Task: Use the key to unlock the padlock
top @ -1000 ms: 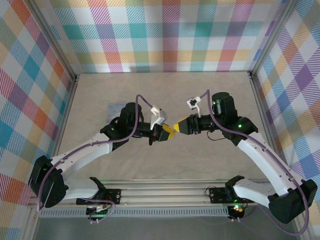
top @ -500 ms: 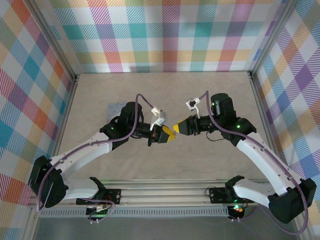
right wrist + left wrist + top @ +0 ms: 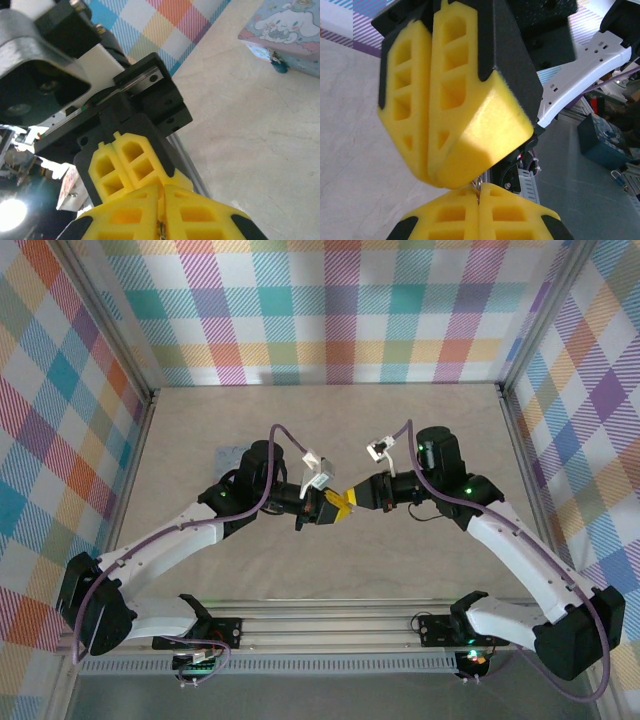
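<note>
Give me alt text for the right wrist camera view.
The right end effector, shut on a sliver of the key, meets the shut left end effector tip to tip. Behind, a pale blue tin lies on the table, the dark padlock at its edge.

1. This is a robotics lab test cell, not a home or a shop.
2. Plaid-printed panels (image 3: 340,300) wall it in at 9, 12 and 3 o'clock, held by aluminium framing (image 3: 130,350).
3. Two white-and-black robot arms, left (image 3: 180,540) and right (image 3: 520,550), stand on a metal rail (image 3: 340,625) at 6 o'clock of a beige table (image 3: 330,430).
</note>
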